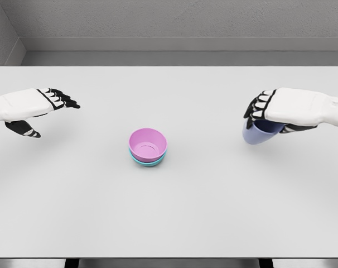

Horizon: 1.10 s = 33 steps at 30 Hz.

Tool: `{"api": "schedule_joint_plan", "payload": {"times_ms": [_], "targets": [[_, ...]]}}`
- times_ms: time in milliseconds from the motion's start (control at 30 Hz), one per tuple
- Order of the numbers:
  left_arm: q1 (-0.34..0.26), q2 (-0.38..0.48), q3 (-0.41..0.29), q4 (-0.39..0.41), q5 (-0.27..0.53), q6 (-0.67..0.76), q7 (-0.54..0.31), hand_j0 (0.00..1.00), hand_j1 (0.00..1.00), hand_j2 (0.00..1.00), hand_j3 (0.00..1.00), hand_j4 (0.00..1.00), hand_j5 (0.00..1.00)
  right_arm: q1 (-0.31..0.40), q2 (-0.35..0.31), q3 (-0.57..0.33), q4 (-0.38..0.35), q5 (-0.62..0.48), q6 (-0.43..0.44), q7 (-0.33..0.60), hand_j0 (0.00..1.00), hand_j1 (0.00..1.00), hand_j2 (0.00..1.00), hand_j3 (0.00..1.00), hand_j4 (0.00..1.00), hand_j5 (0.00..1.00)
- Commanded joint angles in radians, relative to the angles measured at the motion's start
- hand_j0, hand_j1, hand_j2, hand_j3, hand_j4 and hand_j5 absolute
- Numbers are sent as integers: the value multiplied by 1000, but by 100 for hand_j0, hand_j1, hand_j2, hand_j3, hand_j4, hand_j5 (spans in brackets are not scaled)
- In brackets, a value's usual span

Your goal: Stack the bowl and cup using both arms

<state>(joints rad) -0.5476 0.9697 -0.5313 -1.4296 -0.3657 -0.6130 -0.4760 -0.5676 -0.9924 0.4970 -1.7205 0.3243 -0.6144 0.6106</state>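
Right hand [269,114]: comes in from the right edge, over the right part of the table, its dark fingers [257,107] curled down over a blue cup
Blue cup [260,133]: held in the right hand's grasp, tilted, its open mouth turned toward the upper right; only its lower part shows under the palm; whether it touches the table cannot be told
Left hand [43,106]: comes in from the left edge, over the left part of the table, fingers stretched out toward the right and the thumb hanging apart below, holding nothing
Pink bowl [147,143]: upright near the middle of the table, nested inside a teal bowl, its inside bare
Teal bowl [148,162]: under the pink bowl, only a thin band of its rim and wall showing at the lower edge
Stack position: between the two hands, well apart from each, a little lower in the view than both
Table [169,218]: white, broad, filling most of the view, with a grey wall behind it
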Motion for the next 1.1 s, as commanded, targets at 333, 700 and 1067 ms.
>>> {"api": "schedule_joint_plan", "payload": {"times_ms": [333, 700, 1067], "targets": [[0, 1, 1, 0, 4, 2, 0, 100, 100, 100, 100, 100, 100, -21, 40, 3, -16, -8, 4, 0, 60, 60, 60, 60, 60, 60], [0, 1, 1, 0, 4, 2, 0, 100, 100, 100, 100, 100, 100, -52, 110, 15, -16, -13, 4, 0, 61, 61, 61, 61, 61, 61], [0, 1, 1, 0, 4, 2, 0, 100, 100, 100, 100, 100, 100, -71, 159, 23, -16, -13, 4, 0, 61, 61, 61, 61, 61, 61]]}}
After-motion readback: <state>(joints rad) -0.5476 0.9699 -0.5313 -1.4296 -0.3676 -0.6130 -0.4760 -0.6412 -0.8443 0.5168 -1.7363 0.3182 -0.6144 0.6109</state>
